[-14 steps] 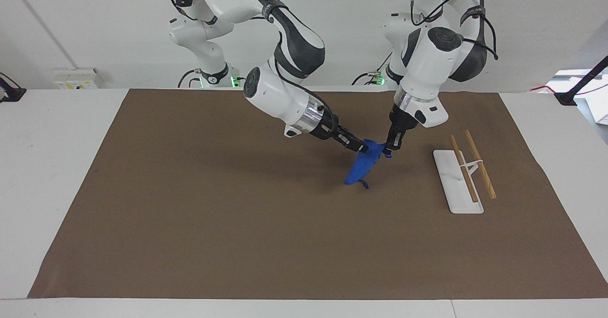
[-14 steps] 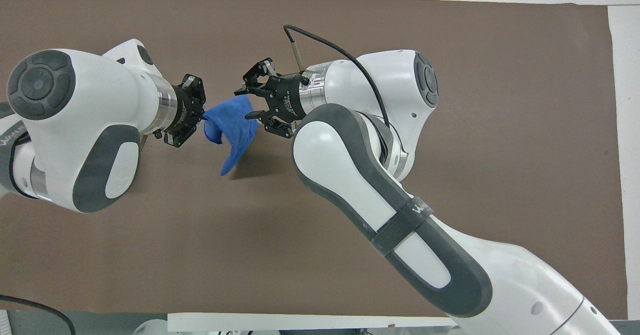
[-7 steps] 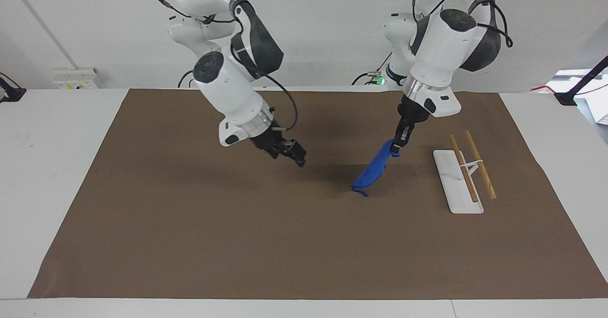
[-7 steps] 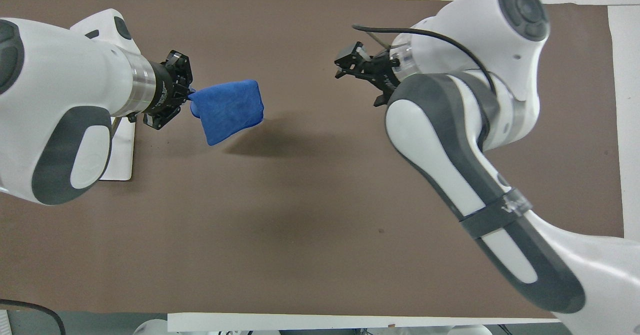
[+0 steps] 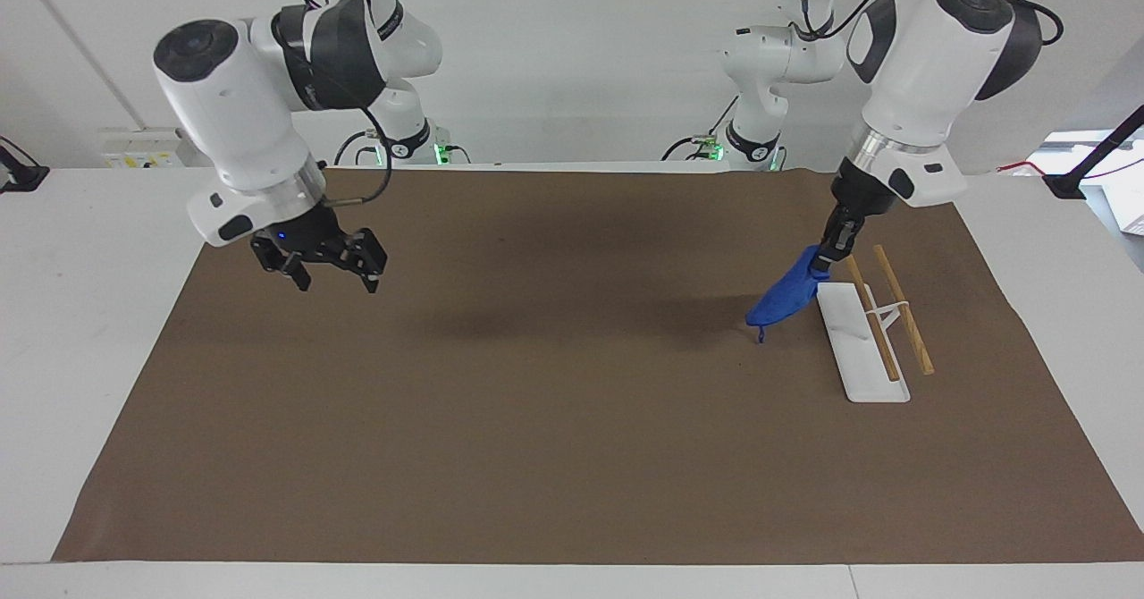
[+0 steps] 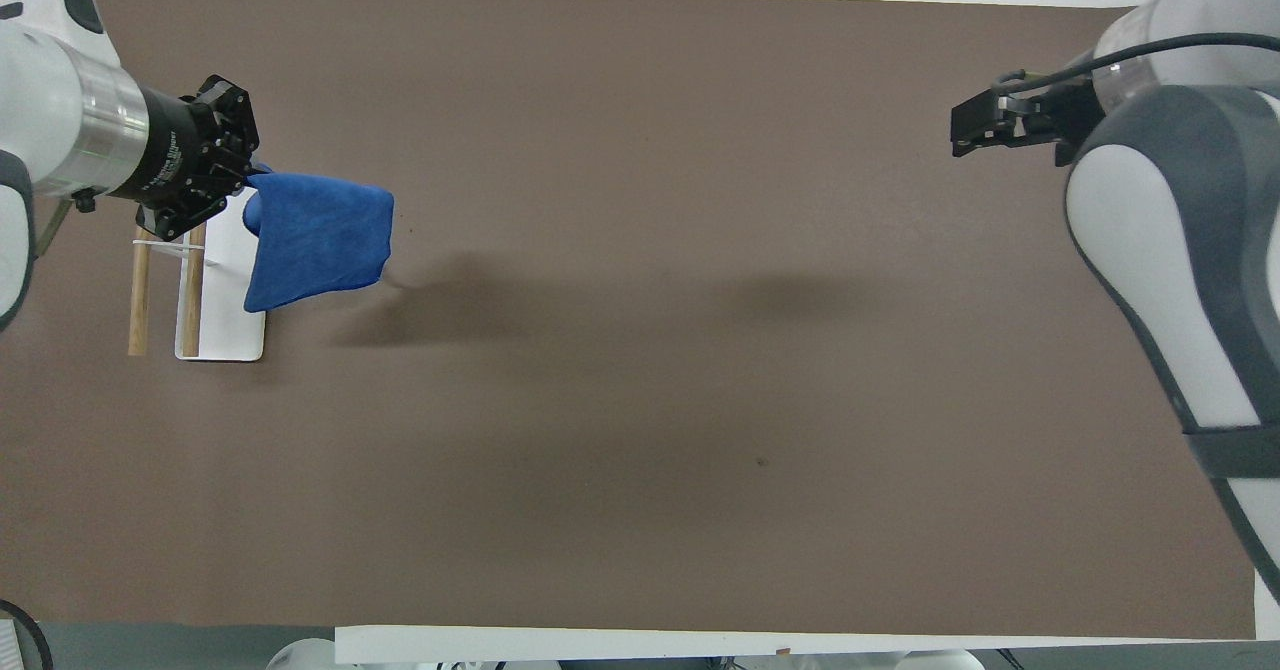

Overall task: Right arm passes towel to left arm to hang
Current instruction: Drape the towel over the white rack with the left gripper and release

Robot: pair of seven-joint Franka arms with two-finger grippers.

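My left gripper [image 5: 822, 263] [image 6: 248, 178] is shut on one corner of the royal-blue towel [image 5: 784, 296] [image 6: 316, 240]. The towel hangs slanting down from it, up in the air over the mat beside the rack. The rack has a white base [image 5: 856, 342] [image 6: 228, 300] and two wooden rods [image 5: 903, 308] [image 6: 140, 290]; it stands toward the left arm's end of the table. My right gripper [image 5: 332, 279] [image 6: 968, 132], with a small blue light, is open and empty, raised over the mat toward the right arm's end.
A brown mat [image 5: 536, 402] [image 6: 640, 400] covers most of the white table [image 5: 89, 268]. A black stand [image 5: 1081, 170] sits off the mat at the left arm's end.
The right gripper let go of the towel and drew back to its own end. The left gripper carried the towel sideways toward the rack, and the cloth now hangs from it alone.
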